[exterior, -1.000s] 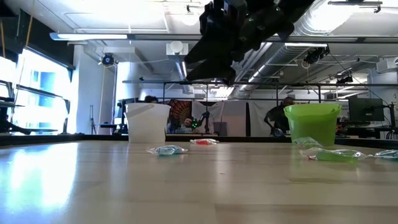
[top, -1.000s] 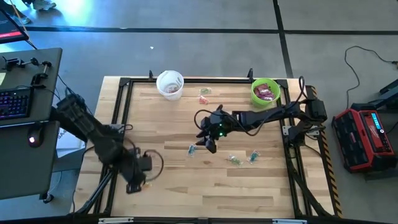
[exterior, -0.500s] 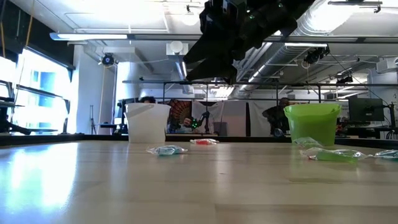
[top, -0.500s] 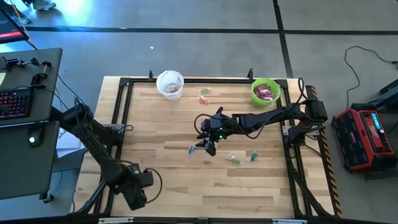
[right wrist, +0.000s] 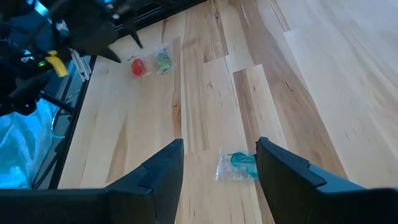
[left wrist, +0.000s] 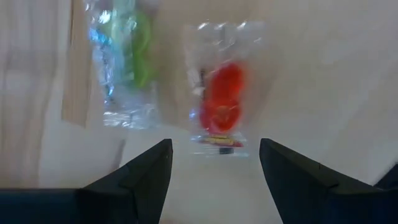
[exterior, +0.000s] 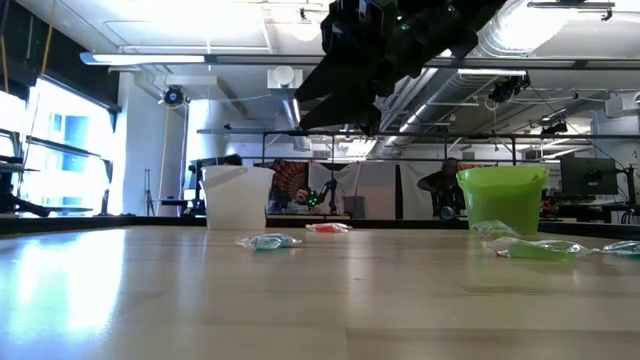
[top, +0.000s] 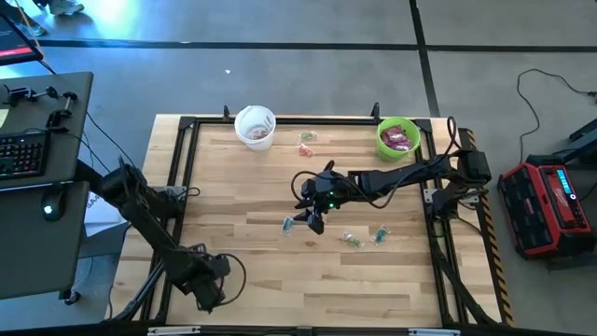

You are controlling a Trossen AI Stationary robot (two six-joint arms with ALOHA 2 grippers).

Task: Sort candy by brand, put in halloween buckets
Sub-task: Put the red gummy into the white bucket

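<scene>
My left gripper is open near the table's front left corner, over a red candy and a green candy, both clear-wrapped and flat on the wood. My right gripper is open above mid-table, high over a bluish candy that lies on the wood. The white bucket and the lime green bucket stand at the far edge. The green bucket holds magenta packets. More candies lie near the far edge and to the right of my right gripper.
A black frame rail runs around the table top. Cables trail along my right arm. A desk with a keyboard stands left of the table. Bare wood lies between the two grippers. People show far behind in the low view.
My left gripper has gone toward the table's near edge and is still moving by the front left corner, its arm folding lower. My right gripper has kept still. No candy has moved.
</scene>
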